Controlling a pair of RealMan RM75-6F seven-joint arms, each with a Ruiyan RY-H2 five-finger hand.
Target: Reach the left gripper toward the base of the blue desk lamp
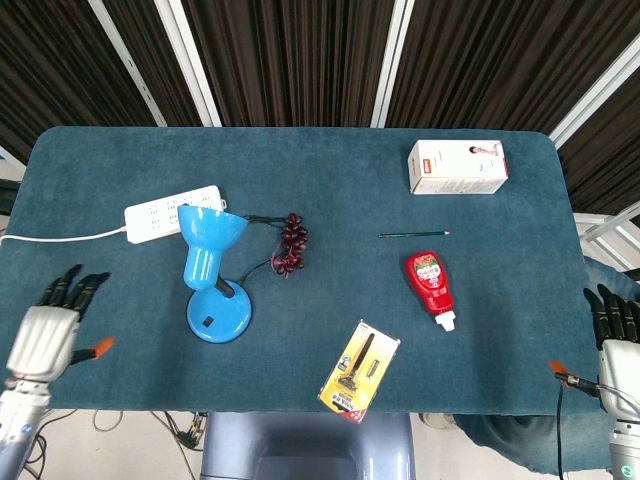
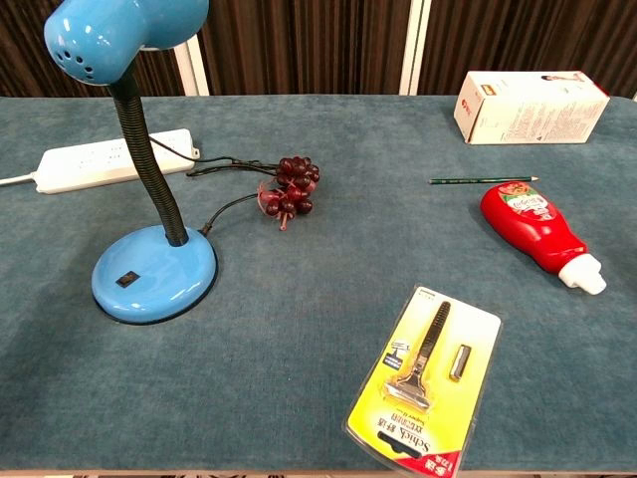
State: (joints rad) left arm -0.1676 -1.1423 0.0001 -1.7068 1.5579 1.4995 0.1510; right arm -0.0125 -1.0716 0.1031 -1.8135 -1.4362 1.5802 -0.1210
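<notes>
Left hand: your left hand [image 1: 45, 335] hovered at the table's [image 1: 500, 330] left edge, fingers spread and holding nothing, well apart from the lamp.
Right hand: your right hand [image 1: 615, 335] sat off the right edge, partly cut off; its visible fingers were open and extended.
Lamp position: the blue desk lamp [image 1: 212, 272] stood upright left of centre, its base [image 2: 154, 273] between the power strip [image 1: 170, 212] and the near edge.
Handling: you likely faced a smooth, hard, weighted base under a bendable neck [image 2: 146, 157]; the rim looked the safest place to touch.
Switch: a small dark switch [image 2: 125, 280] sat on top of the base.
Hidden: the chest view showed neither hand.
</notes>
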